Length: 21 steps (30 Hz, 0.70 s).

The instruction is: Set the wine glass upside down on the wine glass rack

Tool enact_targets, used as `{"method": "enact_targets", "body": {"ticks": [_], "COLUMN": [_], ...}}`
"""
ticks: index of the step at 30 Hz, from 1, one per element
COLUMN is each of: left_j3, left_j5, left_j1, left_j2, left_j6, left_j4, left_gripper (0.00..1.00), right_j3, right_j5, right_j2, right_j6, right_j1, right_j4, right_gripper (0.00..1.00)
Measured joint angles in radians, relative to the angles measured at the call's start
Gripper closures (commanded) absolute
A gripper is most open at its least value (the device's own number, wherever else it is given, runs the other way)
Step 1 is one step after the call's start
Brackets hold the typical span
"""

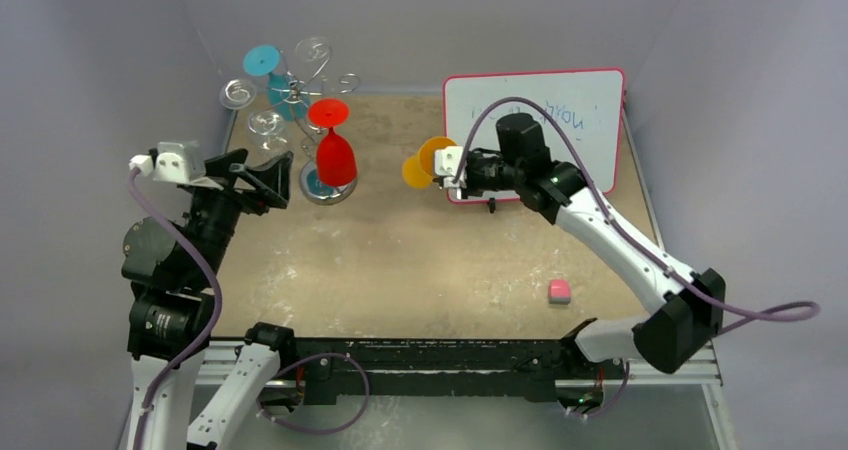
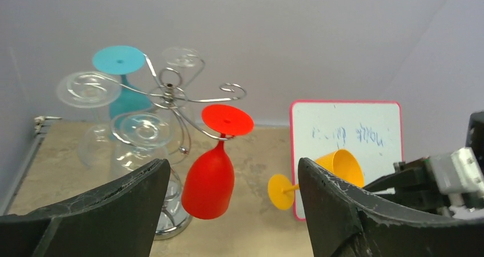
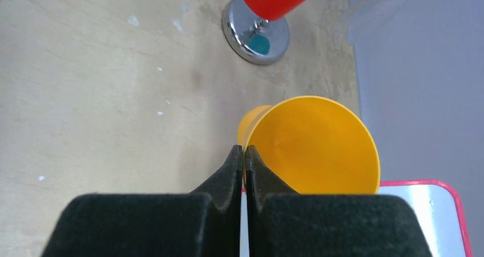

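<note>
Our right gripper (image 3: 244,154) is clamped on the rim of the yellow wine glass (image 3: 319,145). It holds the glass sideways above the table's 12 o'clock, foot toward 9 o'clock. Our left gripper (image 1: 265,175) stands wide and empty beside the rack (image 2: 171,91) at 11 o'clock, where a red glass (image 1: 335,155) hangs upside down.

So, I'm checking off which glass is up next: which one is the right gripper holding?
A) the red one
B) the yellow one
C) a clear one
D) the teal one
B: the right gripper is shut on the yellow wine glass, which lies sideways, while the red wine glass hangs upside down on the rack.
</note>
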Motion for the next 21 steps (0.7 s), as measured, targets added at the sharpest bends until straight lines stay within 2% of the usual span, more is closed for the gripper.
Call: {"method": "enact_targets", "body": {"ticks": [7,12,21], "left_j3": [-0.133,-0.175,-0.183], "left_j5": [0.267,0.415,0.626], "left_j1": [0.000,0.000,0.000], "left_j2": [0.001,0.001,-0.008], "left_j6": [0.079,0.135,0.327], "left_j4": [0.120,0.170,0.172], "left_gripper": [0.16,0.16,0.19], "right_j3": [-0.146,-0.231,-0.259], "right_j5": [-0.105,-0.179,-0.212], "right_j2": [-0.230,-0.367,-0.428], "right_j6": [0.154,0.322,0.643], "right_j1": [0.000,0.000,0.000], "right_j4": [0.092,0.221,0.412], "right_gripper": [1.00,1.00,1.00]}}
